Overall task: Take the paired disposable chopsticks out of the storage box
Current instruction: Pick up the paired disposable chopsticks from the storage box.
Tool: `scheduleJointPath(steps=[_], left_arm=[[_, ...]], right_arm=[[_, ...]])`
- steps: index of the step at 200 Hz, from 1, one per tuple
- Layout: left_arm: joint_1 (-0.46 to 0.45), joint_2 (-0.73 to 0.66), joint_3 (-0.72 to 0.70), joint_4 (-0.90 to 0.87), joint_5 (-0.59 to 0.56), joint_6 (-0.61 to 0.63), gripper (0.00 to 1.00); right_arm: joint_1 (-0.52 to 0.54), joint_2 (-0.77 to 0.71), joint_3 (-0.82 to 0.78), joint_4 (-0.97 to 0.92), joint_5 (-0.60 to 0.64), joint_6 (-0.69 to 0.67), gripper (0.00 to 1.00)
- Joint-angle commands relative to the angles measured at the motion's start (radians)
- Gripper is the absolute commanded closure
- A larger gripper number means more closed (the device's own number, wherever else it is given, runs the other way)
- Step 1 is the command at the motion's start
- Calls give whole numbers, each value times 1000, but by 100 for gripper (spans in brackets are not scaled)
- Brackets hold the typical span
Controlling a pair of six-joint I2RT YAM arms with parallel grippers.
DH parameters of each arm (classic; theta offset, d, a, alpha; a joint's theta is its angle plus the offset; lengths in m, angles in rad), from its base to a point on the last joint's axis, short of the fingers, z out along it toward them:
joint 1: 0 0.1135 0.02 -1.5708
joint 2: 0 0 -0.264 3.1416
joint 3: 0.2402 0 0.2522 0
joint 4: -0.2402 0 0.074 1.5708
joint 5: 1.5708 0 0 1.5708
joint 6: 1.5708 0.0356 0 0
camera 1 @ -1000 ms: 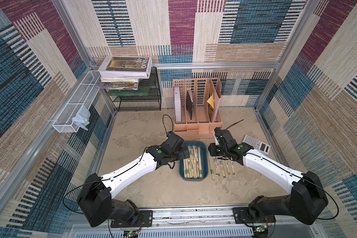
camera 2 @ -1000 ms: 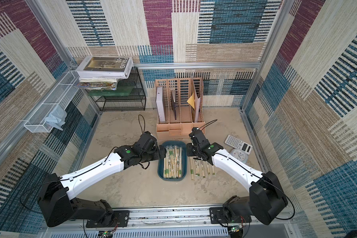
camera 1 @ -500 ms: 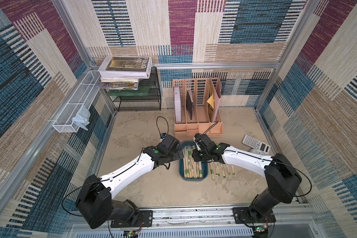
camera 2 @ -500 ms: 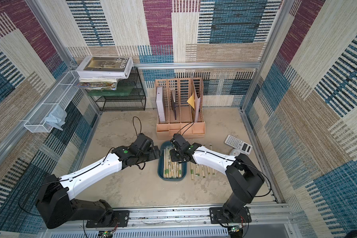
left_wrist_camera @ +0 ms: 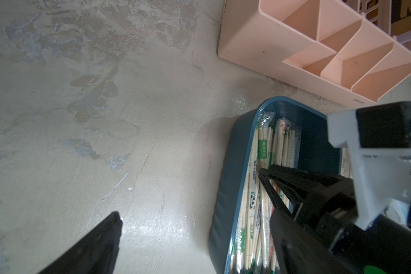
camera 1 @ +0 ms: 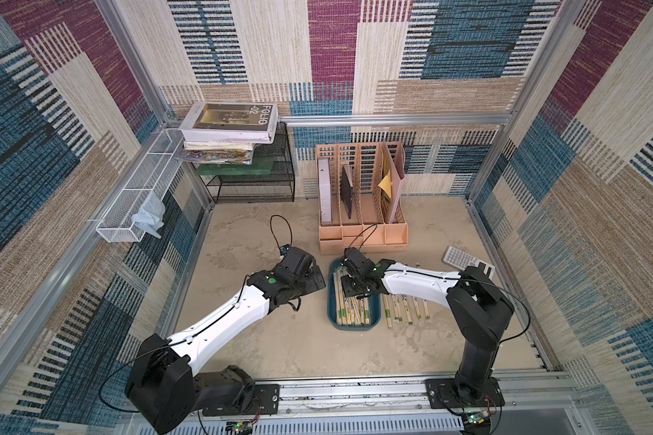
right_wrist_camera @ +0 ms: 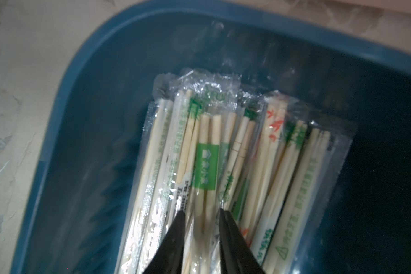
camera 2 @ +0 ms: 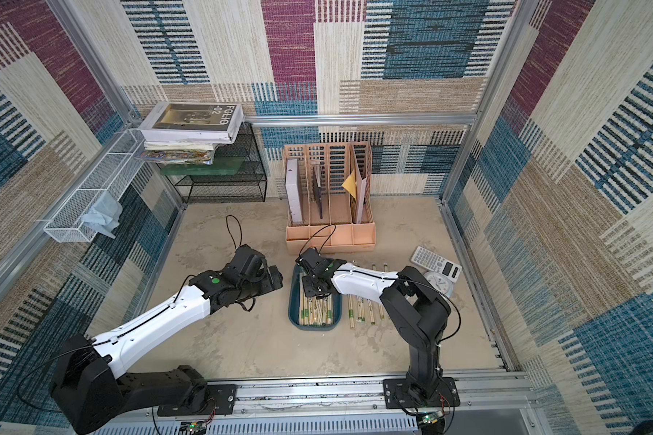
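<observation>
- Nearby, a peach file organizer (camera 1: 362, 241) stands just behind the storage box (camera 1: 355, 327); a calculator (camera 1: 460, 258) lies well to its right.
- Left gripper (camera 1: 315, 280): jaws fully spread, empty, just beside the box's left wall.
- Right gripper (right_wrist_camera: 199, 213): jaws narrowly apart, straddling one green-banded pair (right_wrist_camera: 207, 161); a firm hold cannot be confirmed.
- Storage box contents: the paired disposable chopsticks (right_wrist_camera: 259, 166). Further pairs (camera 1: 404, 309) lie on the table (camera 1: 279, 339) just right of it.

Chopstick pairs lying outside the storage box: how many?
6 chopstick pairs, in a row on the table beside the storage box, on the right arm's side; that arm crosses them and may hide more.
</observation>
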Motion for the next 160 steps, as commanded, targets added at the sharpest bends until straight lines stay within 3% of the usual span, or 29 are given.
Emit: scheduleJointPath(steps=[1,66,97,160], left_arm=[[5,-6,-6,19,17,7,1],[10,-4,-14,32,36,7,1],[12,-7,-18,38,40,6,1],[15,-14,-19,38,40,3,1]], right_arm=[[2,11,5,-21,25,-4,71],[6,45,13,-23,24,-3,74],[5,23,7,-24,27,-3,81],[5,-55,5,-38,30,4,82]])
